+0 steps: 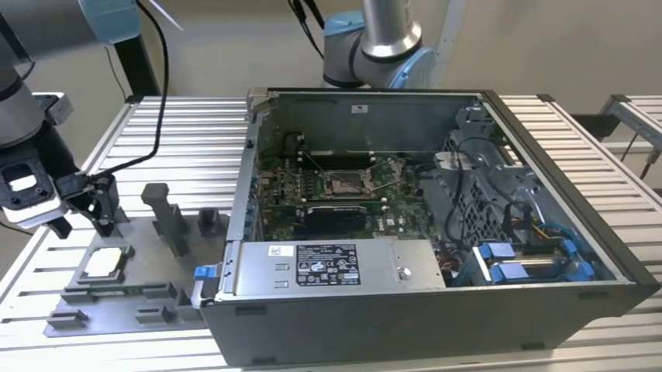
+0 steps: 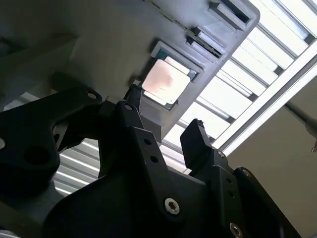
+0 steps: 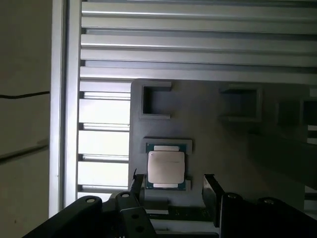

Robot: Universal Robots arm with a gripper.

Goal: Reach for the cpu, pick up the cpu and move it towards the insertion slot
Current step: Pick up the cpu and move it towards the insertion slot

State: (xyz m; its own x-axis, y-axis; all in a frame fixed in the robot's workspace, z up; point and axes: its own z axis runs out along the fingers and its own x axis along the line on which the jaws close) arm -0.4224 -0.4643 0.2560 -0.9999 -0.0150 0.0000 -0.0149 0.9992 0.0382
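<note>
The cpu point(image 1: 104, 263) is a small square chip with a silvery top, lying flat in a recess of the grey fixture tray point(image 1: 108, 310) on the exterior view's left. My gripper point(image 1: 85, 226) hangs just above it, open, with nothing between its black fingers. In both wrist views the cpu point(image 3: 167, 168) point(image 2: 166, 82) lies just beyond the fingertips point(image 3: 137, 182), roughly in line with the gap of the gripper point(image 3: 173, 184) point(image 2: 166, 119). The insertion slot point(image 1: 345, 184) is a silver-framed socket on the green board inside the open computer case point(image 1: 414, 310).
Upright grey blocks point(image 1: 166, 217) stand on the tray between my gripper and the case wall. A second arm's base point(image 1: 373, 46) rises behind the case. The slatted aluminium table point(image 1: 186, 132) extends around the tray, its edge close on the exterior view's left.
</note>
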